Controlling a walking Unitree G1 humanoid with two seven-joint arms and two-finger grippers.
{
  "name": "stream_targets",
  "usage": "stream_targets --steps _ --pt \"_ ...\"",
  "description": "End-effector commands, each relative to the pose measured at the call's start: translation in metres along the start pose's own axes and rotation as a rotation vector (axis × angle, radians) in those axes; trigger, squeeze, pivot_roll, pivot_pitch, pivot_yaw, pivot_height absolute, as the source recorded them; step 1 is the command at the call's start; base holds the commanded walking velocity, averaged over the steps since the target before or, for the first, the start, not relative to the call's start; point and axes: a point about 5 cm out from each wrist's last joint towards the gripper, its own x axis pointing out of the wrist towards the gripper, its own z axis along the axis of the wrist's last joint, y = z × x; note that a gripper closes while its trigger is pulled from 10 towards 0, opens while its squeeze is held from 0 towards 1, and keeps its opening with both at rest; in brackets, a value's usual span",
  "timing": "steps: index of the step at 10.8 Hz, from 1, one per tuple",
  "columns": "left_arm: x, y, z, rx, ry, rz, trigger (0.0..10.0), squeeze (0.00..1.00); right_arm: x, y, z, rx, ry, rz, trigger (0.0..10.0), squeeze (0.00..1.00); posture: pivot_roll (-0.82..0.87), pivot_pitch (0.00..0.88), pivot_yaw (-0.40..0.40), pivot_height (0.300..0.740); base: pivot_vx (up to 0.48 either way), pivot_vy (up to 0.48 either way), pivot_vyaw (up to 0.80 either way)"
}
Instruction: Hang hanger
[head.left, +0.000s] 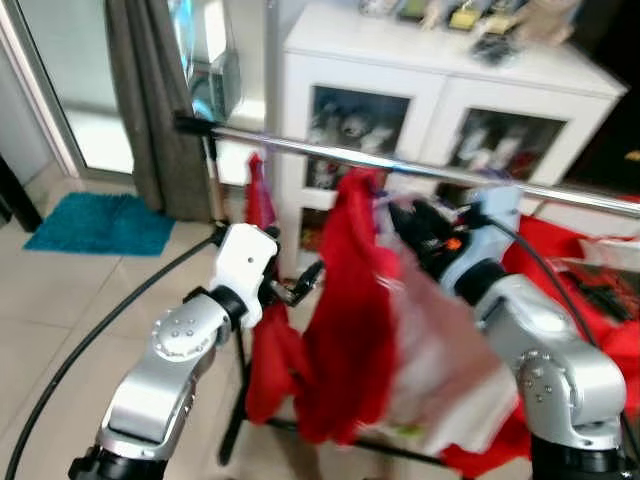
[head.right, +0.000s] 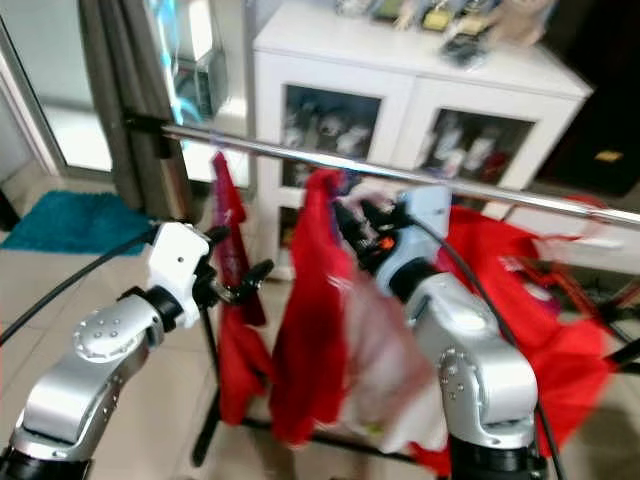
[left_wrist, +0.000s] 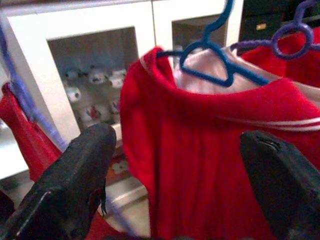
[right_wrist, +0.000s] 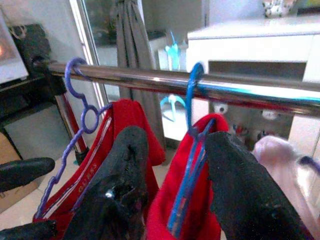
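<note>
Already hooked: blue hanger (right_wrist: 191, 150) hung on the rail (right_wrist: 150, 80), right hand (right_wrist: 172, 195) spread beside it, already clear; left hand (left_wrist: 175, 190) spread, idle.

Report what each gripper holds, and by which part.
Left gripper: open, holding nothing. Right gripper: open, holding nothing, clear of the blue hanger.

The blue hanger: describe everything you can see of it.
The blue hanger looks like thin plastic. Its hook is over the metal rail, and it hangs roughly upright, carrying a red garment whose collar drapes over its shoulders. The right gripper sits open beside it, clear of its neck.
</note>
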Motion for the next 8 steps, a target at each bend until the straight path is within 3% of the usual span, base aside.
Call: stream_targets --steps 1,2,3,8 --pt "-0.003 0.002 0.000 0.007 0.006 -0.005 10.0 0.00 0.003 0.005 0.003 -0.007 -0.014 0.023 10.0 0.00 -0.05 0.000 -0.080 0.740 0.000 0.000 0.00" --pt "-0.004 0.001 0.000 0.015 0.003 -0.035 10.0 0.00 0.006 0.003 0.007 -0.022 -0.018 0.000 10.0 0.00 -0.05 0.000 -0.080 0.740 0.000 0.000 0.00" --pt "-0.005 0.000 0.001 0.029 0.004 -0.058 10.0 0.00 0.009 -0.004 0.007 -0.027 0.004 -0.054 10.0 1.00 -0.05 0.000 -0.079 0.740 0.000 0.000 0.00" --pt "-0.011 0.005 -0.001 0.064 0.034 -0.103 10.0 0.00 0.028 -0.009 0.004 -0.031 0.109 -0.134 10.0 1.00 -0.04 0.000 -0.085 0.740 0.000 0.000 0.00"
